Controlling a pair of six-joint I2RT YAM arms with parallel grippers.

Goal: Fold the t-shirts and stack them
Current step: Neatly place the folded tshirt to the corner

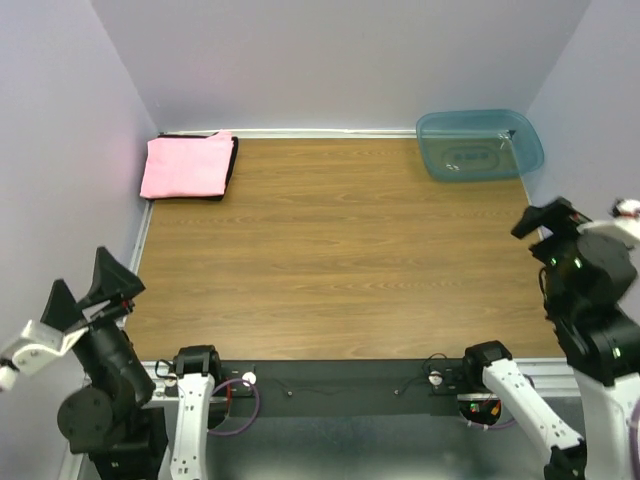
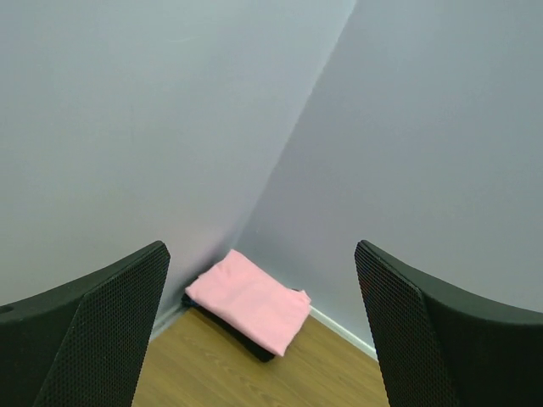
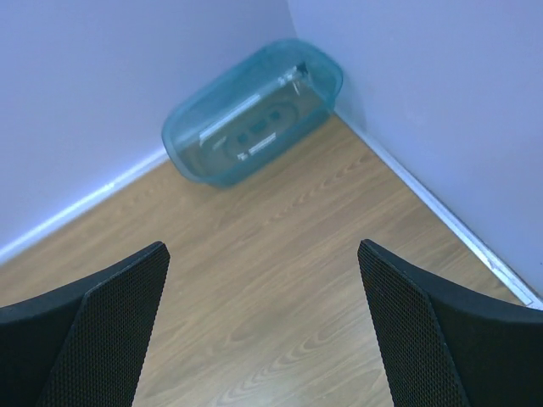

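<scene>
The pink t-shirt [image 1: 185, 166] lies folded in the far left corner of the table, on top of the folded black t-shirt [image 1: 233, 160], whose edge shows along its right side. In the left wrist view the pink shirt [image 2: 249, 301] sits on the black one [image 2: 246, 342], far ahead between the fingers. My left gripper [image 1: 88, 288] is open and empty, raised at the near left, off the table's edge. My right gripper [image 1: 545, 222] is open and empty, raised at the right edge. Both stay far from the shirts.
A translucent blue-green plastic bin [image 1: 479, 143] stands in the far right corner; it looks empty in the right wrist view [image 3: 254, 114]. Purple walls close the table on the left, back and right. The wooden tabletop [image 1: 340, 260] stretches between the shirts and the bin.
</scene>
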